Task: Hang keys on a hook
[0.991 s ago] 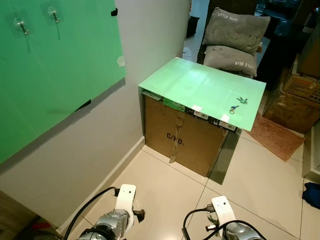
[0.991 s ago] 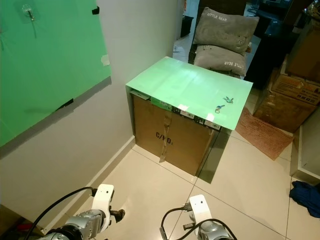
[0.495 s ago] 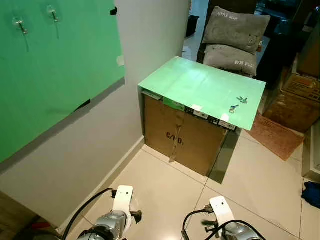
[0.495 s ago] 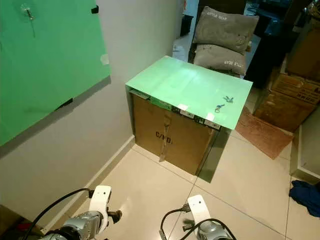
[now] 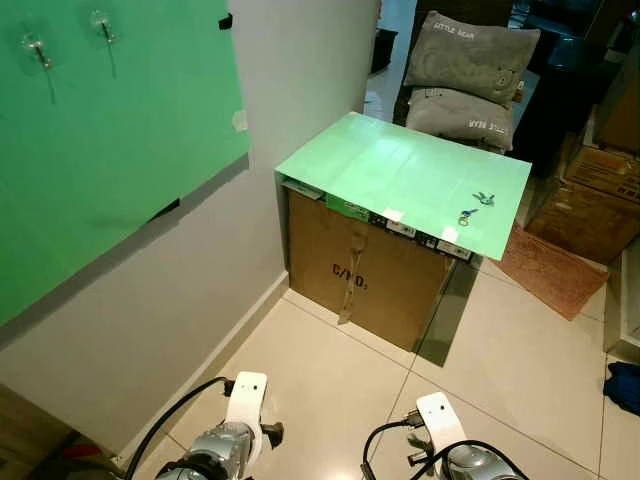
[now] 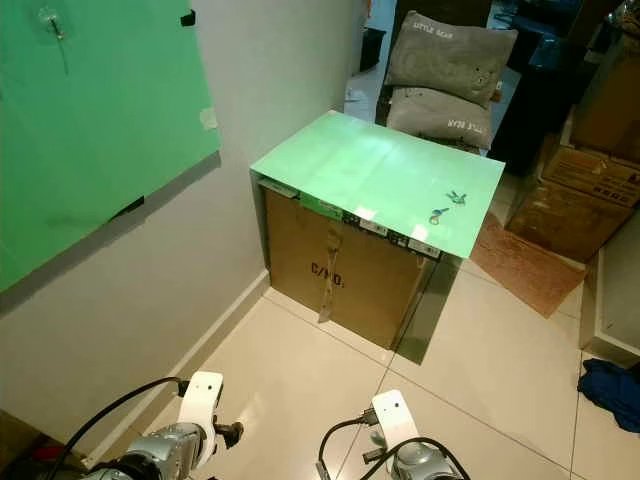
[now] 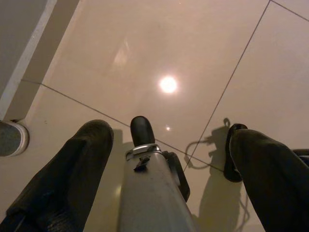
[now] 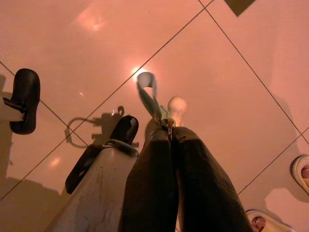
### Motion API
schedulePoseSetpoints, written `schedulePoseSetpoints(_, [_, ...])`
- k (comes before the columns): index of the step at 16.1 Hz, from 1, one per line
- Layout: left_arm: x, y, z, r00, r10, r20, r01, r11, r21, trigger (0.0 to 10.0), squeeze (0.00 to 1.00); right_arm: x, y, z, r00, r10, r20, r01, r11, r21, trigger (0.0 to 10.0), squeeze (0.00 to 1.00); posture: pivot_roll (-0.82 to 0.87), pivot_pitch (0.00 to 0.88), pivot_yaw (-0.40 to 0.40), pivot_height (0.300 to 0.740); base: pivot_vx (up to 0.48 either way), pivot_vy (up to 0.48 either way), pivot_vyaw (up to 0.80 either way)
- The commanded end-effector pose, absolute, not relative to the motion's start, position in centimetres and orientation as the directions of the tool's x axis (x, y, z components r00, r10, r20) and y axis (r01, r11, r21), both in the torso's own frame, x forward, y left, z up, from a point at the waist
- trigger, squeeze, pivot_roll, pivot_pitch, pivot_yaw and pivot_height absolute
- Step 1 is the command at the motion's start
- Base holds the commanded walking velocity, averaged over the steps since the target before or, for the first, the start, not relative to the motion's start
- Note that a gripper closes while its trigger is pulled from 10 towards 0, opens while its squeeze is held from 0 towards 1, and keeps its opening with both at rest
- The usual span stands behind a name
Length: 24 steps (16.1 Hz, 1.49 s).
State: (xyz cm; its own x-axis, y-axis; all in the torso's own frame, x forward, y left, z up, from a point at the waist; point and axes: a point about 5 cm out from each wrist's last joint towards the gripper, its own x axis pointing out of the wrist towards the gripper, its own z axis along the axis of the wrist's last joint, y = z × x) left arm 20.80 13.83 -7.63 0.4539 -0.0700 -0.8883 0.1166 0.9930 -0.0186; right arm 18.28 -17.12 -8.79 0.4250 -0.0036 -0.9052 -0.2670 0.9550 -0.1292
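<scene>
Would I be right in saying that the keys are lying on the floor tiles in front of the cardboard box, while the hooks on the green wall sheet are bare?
Not quite. The keys are not on the floor tiles; they lie on the green top of the cardboard box, near its right edge, as the left eye view shows. The hooks on the green wall sheet are bare, as you say.

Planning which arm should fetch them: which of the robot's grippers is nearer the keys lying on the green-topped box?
Right. The right gripper hangs low over the floor, on the keys' side of the box. The left gripper hangs equally low, nearer the wall.
</scene>
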Motion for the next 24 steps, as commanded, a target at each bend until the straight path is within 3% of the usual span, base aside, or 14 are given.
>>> schedulePoseSetpoints(1, [20.4, 14.0, -7.9, 0.441, -0.070, -0.895, 0.133, 0.991, -0.012, 10.0, 0.00, 18.1, -17.2, -8.9, 0.422, -0.005, -0.907, -0.268, 0.955, -0.130, 0.0, 0.00, 0.05, 0.000, -0.002, 0.740, 0.000, 0.000, 0.00])
schedulePoseSetpoints(11, [20.5, 14.2, -7.8, 0.445, -0.076, -0.892, 0.180, 0.984, 0.006, 10.0, 0.00, 17.3, -17.4, -9.2, 0.407, -0.008, -0.913, -0.313, 0.938, -0.148, 0.0, 0.00, 0.04, 0.000, 0.003, 0.740, 0.000, 0.000, 0.00])
schedulePoseSetpoints(16, [20.5, 14.1, -7.8, 0.445, -0.079, -0.892, 0.194, 0.981, 0.010, 10.0, 0.00, 17.2, -17.5, -9.2, 0.413, -0.018, -0.911, -0.270, 0.952, -0.141, 0.0, 0.00, 0.03, 0.000, 0.008, 0.740, 0.000, 0.000, 0.00])
schedulePoseSetpoints(18, [20.5, 14.1, -7.8, 0.453, -0.078, -0.888, 0.187, 0.982, 0.009, 10.0, 0.00, 17.8, -17.4, -9.0, 0.451, -0.023, -0.892, -0.229, 0.963, -0.140, 0.0, 0.00, 0.04, 0.000, 0.007, 0.740, 0.000, 0.000, 0.00])
schedulePoseSetpoints(20, [21.7, 13.9, -7.1, 0.519, -0.099, -0.849, 0.242, 0.970, 0.034, 10.0, 0.00, 19.5, -17.8, -8.1, 0.539, -0.033, -0.842, -0.146, 0.980, -0.132, 0.0, 0.00, 0.03, 0.000, 0.009, 0.740, 0.000, 0.000, 0.00])
schedulePoseSetpoints(21, [23.7, 13.7, -5.8, 0.606, -0.135, -0.784, 0.283, 0.957, 0.054, 10.0, 0.00, 21.1, -19.1, -7.0, 0.617, -0.049, -0.786, -0.107, 0.984, -0.146, 0.0, 0.00, 0.03, 0.000, 0.013, 0.740, 0.000, 0.000, 0.00])
schedulePoseSetpoints(24, [28.1, 14.1, -1.8, 0.810, -0.191, -0.554, 0.190, 0.980, -0.060, 10.0, 0.00, 24.8, -19.4, -4.1, 0.775, -0.054, -0.629, -0.061, 0.985, -0.160, 0.0, 0.00, 0.03, 0.000, 0.015, 0.740, 0.000, 0.000, 0.00])
